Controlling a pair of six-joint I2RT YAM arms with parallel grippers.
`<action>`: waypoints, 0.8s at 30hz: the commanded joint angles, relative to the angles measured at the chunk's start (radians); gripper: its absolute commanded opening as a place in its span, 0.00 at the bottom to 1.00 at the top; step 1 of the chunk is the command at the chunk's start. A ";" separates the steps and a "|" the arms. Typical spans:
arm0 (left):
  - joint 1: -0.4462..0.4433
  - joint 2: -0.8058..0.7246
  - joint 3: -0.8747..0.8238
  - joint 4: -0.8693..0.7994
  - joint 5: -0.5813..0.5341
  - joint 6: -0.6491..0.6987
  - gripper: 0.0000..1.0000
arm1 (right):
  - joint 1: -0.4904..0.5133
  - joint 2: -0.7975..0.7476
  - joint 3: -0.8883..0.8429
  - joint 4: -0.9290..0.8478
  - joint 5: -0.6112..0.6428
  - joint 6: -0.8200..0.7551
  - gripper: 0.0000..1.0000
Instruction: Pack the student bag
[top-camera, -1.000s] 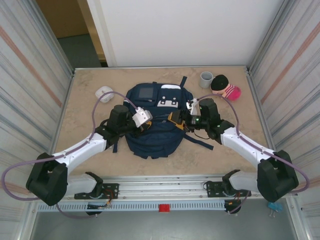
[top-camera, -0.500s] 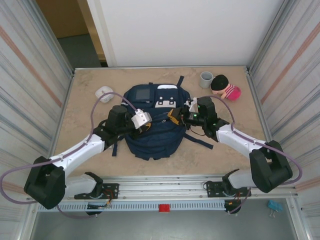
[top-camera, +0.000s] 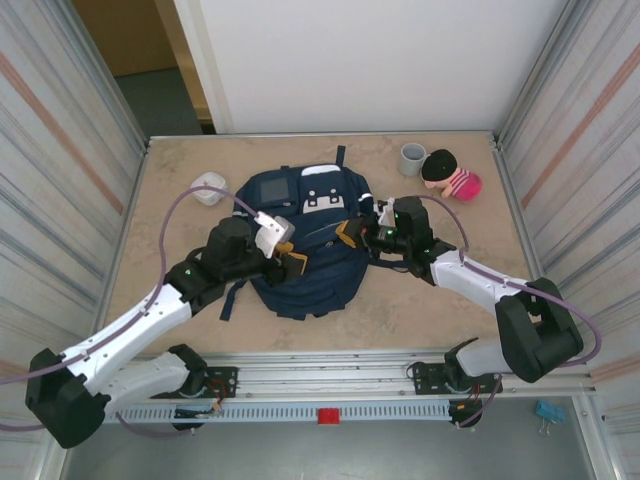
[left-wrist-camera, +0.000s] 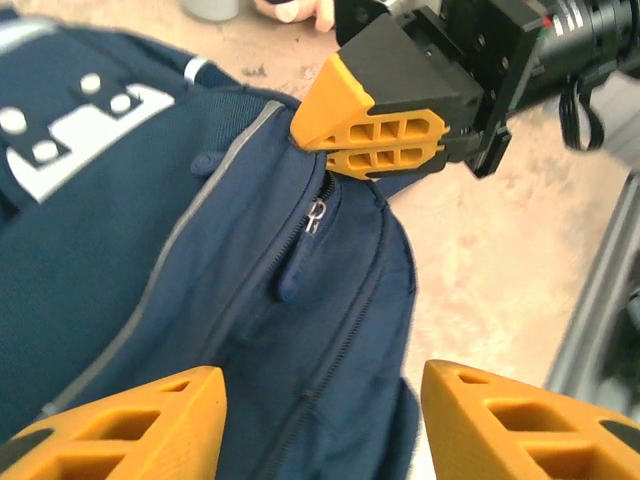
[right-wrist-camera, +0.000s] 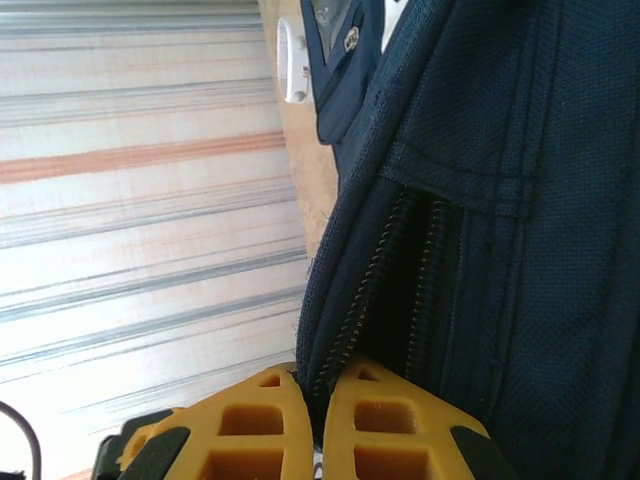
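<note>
Since one second ago the student bag (top-camera: 320, 285) has turned a little: its top end with the grey panel (top-camera: 273, 187) now lies more to the left and slightly farther from the arms. The left gripper (top-camera: 293, 262) has let go and opened, and the right gripper (top-camera: 347, 233) has closed.

The student bag lies flat in the middle of the bench (top-camera: 390, 310), with its front side up and its top pointing to the far wall. In the left wrist view the white patch (left-wrist-camera: 60, 130) with dark dots is at the upper left, and a zipper (left-wrist-camera: 318, 215) runs down the navy fabric (left-wrist-camera: 150, 230).

The right gripper (left-wrist-camera: 375, 140) has its jaws pressed together on the edge of the bag just beside the zipper. Its own camera shows the same thing: the two orange fingers (right-wrist-camera: 250, 425) meet at the bottom of the picture (right-wrist-camera: 320, 410), and the bag (right-wrist-camera: 520, 200) with its zipper teeth (right-wrist-camera: 390, 270) is pinched between them.

The left gripper (left-wrist-camera: 320, 430) hangs over the left half of the bag with its jaws about half apart. It holds nothing, and I cannot tell if its fingertips touch the fabric.

Farther out, a grey cup (top-camera: 412, 158) and a soft toy (top-camera: 452, 177) with pink stripes stand near the far right corner of the bench. A small white object (top-camera: 208, 187) lies just beside the bag on the far left.
</note>
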 joint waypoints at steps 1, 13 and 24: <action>-0.022 -0.014 -0.034 -0.021 -0.072 -0.371 0.57 | 0.027 -0.027 0.047 0.014 0.023 -0.020 0.00; -0.027 0.124 -0.060 0.167 -0.064 -0.540 0.62 | 0.104 -0.029 0.084 0.002 0.046 -0.013 0.00; -0.047 0.240 0.036 0.279 -0.026 -0.490 0.59 | 0.145 -0.042 0.097 -0.030 0.061 -0.021 0.00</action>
